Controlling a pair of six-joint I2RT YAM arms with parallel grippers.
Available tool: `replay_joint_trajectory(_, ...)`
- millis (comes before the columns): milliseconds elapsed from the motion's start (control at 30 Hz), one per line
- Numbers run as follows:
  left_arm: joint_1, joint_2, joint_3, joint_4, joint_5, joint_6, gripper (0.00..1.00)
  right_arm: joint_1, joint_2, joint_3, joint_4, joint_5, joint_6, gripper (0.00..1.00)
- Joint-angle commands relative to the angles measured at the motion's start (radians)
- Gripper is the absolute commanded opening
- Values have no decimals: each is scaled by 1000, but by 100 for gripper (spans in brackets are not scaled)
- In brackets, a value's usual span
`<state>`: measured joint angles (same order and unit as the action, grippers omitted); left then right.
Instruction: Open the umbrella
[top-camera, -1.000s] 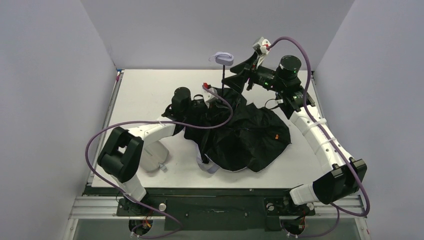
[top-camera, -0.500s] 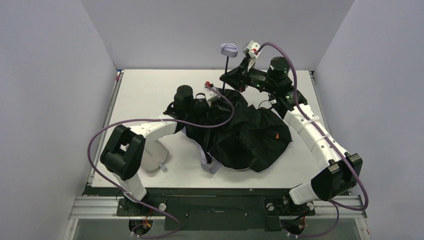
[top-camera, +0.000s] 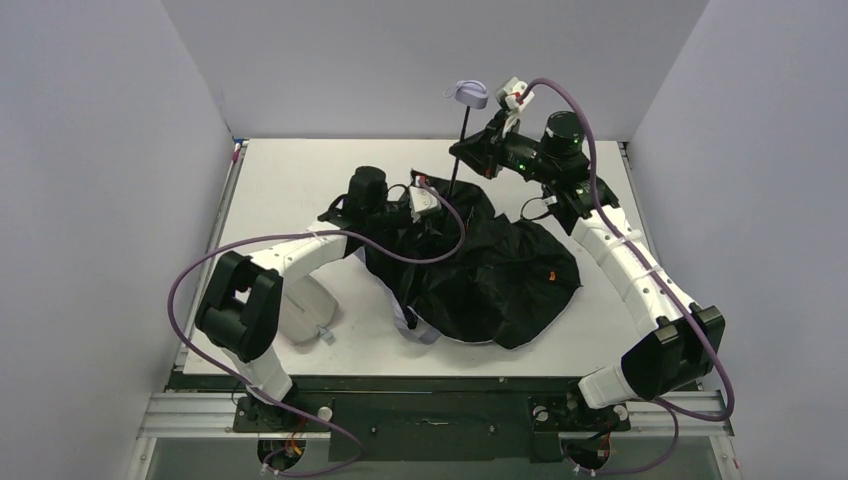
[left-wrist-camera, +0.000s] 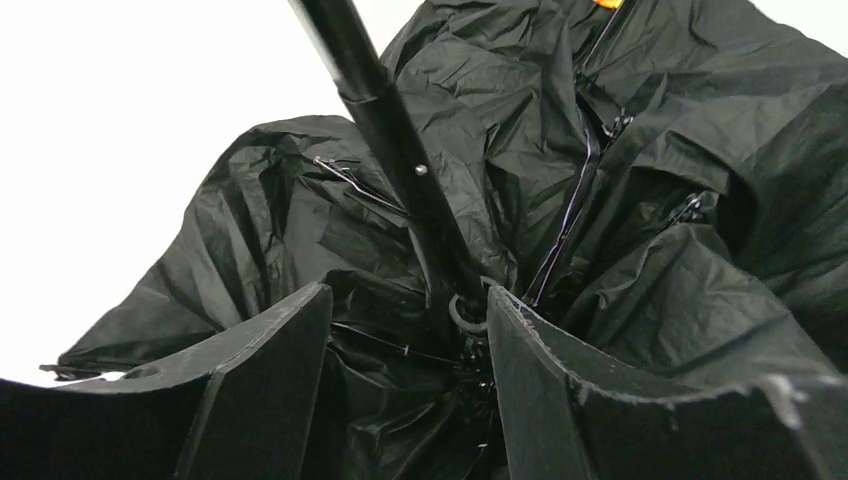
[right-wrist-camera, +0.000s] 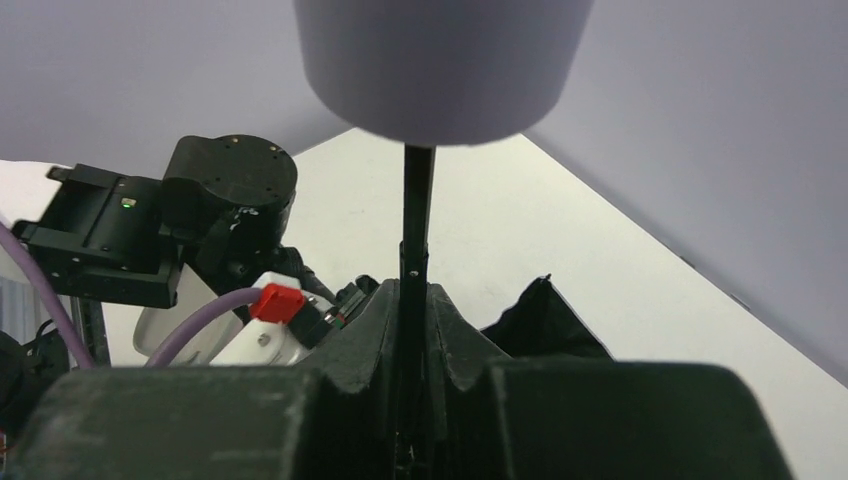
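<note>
Right end effector (right-wrist-camera: 415, 300) pinches the shaft (right-wrist-camera: 418, 200) of the umbrella (top-camera: 500, 270) tight; left end effector (left-wrist-camera: 407, 297) gapes around it, holding nothing. I'd close on the runner (left-wrist-camera: 468, 312), then slide straight along.

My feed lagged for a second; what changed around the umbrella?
The right gripper closed on the shaft and the handle shifted rightward. The left gripper opened around the shaft's base. The canopy stays slumped; the sleeve pouch hasn't moved.
</note>
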<state>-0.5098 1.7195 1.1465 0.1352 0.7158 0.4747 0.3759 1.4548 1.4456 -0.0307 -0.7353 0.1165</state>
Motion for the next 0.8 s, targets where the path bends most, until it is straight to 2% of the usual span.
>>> replay_joint_trajectory(0,2,3,39,-316,-108,239,56,-50,-44,39,22,12,11,0)
replay_joint_trajectory(100,2,2,28,-422,-130,349,63,-88,-48,59,21,8,15,0)
replay_joint_trajectory(233,4,-13,-10,-468,-144,449,71,-128,-46,86,8,-3,16,0)
replay_joint_trajectory(500,22,12,-19,-511,-187,517,68,-145,-48,94,-4,-8,-3,0)
replay_joint_trajectory(600,38,28,-21,-562,-234,584,73,-159,-46,110,-6,-8,-11,0)
replay_joint_trajectory(700,98,17,-10,-567,-195,568,77,-168,-43,120,-15,-9,-16,0)
replay_joint_trajectory(767,148,1,39,-555,-114,473,79,-166,-41,116,-26,-10,-16,0)
